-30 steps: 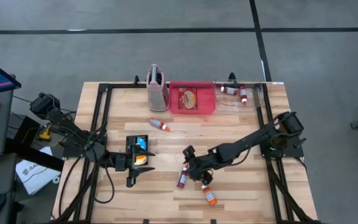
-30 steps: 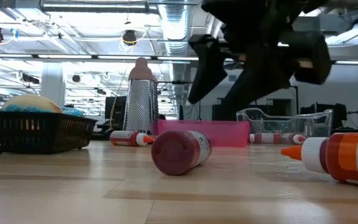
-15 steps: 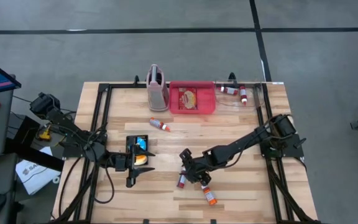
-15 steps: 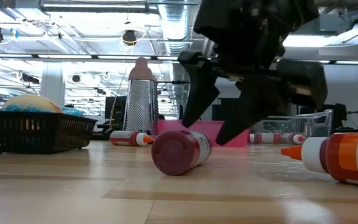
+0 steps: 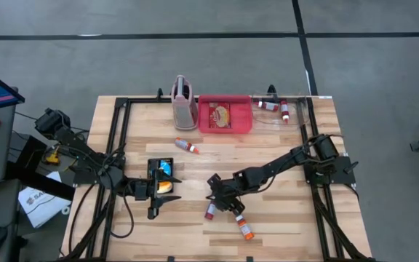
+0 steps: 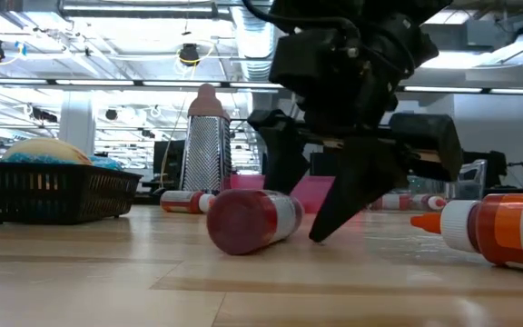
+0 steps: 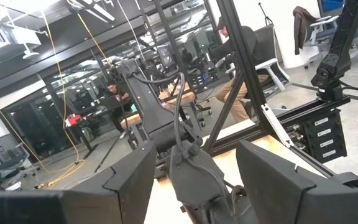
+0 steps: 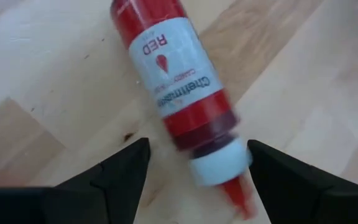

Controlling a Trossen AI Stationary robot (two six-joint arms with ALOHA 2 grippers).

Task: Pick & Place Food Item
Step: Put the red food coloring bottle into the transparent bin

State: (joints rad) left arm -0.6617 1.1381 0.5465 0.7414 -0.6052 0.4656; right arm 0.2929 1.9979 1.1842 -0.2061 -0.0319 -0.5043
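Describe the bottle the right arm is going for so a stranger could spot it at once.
On the wooden table, near its front edge, the right pincer hangs open over a red bottle lying on its side. A second bottle lies nearby, but only this one sits between the fingers.

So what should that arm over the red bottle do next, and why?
Probably close its fingers. The right pincer stands open astride the lying red bottle, one finger already down at the wooden table, so squeezing seems the likely next step before lifting.
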